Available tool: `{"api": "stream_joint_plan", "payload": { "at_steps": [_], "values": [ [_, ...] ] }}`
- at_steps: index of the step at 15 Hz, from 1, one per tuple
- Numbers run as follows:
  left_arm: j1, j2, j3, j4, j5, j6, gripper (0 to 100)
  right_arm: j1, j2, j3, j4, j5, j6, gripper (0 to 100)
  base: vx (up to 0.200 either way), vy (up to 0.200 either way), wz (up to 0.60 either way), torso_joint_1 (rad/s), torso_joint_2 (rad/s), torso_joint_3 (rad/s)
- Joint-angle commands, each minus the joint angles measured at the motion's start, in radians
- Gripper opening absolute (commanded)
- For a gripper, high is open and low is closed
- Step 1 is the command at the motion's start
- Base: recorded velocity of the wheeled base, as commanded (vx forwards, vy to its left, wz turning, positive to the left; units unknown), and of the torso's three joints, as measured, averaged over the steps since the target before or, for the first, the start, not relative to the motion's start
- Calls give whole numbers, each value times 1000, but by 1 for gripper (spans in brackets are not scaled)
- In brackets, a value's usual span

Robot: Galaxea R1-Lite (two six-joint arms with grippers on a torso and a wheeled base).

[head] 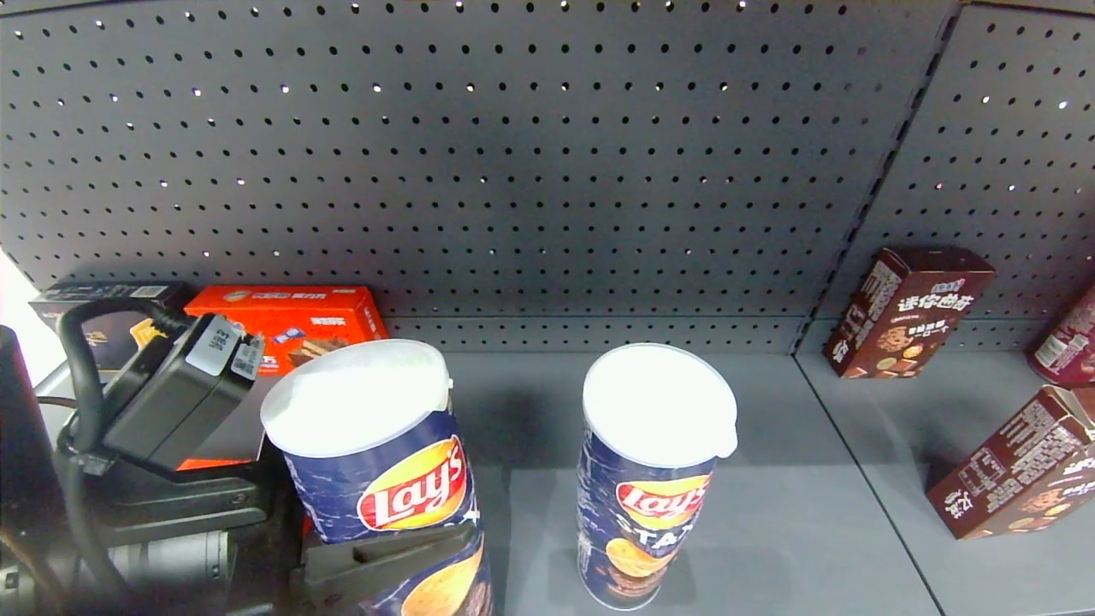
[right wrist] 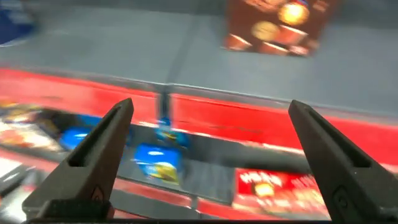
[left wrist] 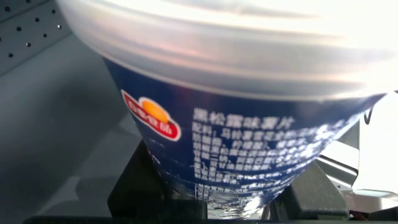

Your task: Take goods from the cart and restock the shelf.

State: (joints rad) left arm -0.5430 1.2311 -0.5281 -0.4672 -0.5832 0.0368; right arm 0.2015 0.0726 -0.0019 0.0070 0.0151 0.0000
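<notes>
A blue chip can (head: 376,445) with a white lid is at the lower left of the head view, leaning slightly, with my left gripper (head: 385,554) shut around its lower body. In the left wrist view the can (left wrist: 249,143) sits between the black fingers (left wrist: 134,186); its base is hidden. A second, matching can (head: 654,470) stands upright on the grey shelf (head: 796,513), to the right of the held one and apart from it. My right gripper (right wrist: 217,162) is open and holds nothing, hanging in front of the shelf's red edge strip (right wrist: 249,115).
An orange box (head: 291,321) and a black box (head: 103,308) lie at the shelf's back left. Brown cookie boxes (head: 907,312) (head: 1018,466) and a dark red pack (head: 1069,338) occupy the right bay. A pegboard wall (head: 513,171) closes the back. Blue packets (right wrist: 155,158) lie below the red strip.
</notes>
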Motion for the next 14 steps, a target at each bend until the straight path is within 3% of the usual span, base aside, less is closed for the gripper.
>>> {"api": "stream_joint_plan", "payload": {
  "at_steps": [1,5,7,10,14],
  "values": [
    [0,2,-15,-1,0,0,0,-60,36,0,-2,0,0,100,0,0,0,0,0,0],
    [12,33,-86,6,0,2,0,-243,9,0,-2,0,0,100,0,0,0,0,0,0],
    [18,93,-135,-1,-1,2,0,-241,7,0,-2,0,0,100,0,0,0,0,0,0],
    [71,223,-224,-59,-4,5,0,-241,7,0,-2,-1,0,100,0,0,0,0,0,0],
    [117,347,-308,-117,-60,14,0,-231,-2,0,-2,0,0,100,0,0,0,0,0,0]
  ]
}}
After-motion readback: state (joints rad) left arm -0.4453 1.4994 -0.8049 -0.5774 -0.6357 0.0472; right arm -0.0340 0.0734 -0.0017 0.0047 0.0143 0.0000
